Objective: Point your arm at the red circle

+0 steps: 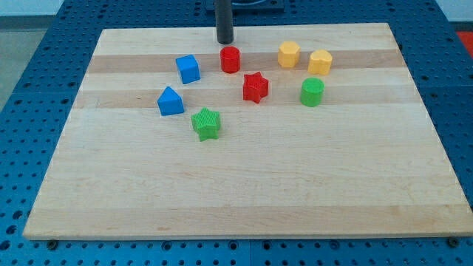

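Note:
The red circle [230, 59] stands on the wooden board near the view's top, middle. My tip [225, 41] is just above it in the view, slightly to its left, a small gap apart from it. A red star [256, 87] lies below and right of the red circle.
A blue cube [188, 69] sits left of the red circle and a blue house-shaped block [171, 101] lower left. A green star [206, 123] lies below. Two yellow blocks [289, 54] [320, 62] and a green cylinder [312, 92] sit to the right.

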Controlling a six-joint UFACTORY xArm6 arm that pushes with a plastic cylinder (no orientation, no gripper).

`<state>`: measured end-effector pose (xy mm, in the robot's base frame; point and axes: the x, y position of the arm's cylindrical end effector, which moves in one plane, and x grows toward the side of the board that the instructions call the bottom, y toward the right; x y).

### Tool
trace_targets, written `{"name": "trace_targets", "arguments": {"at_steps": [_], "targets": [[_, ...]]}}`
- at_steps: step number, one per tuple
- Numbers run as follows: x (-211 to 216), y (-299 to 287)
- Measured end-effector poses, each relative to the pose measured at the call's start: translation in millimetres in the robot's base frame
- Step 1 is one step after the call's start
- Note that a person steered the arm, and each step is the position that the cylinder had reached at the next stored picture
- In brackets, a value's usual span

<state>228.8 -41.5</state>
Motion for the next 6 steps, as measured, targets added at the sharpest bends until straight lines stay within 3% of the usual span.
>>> {"name": "trace_targets", "arguments": {"at_steps": [6], "targets": [[33,43]]}}
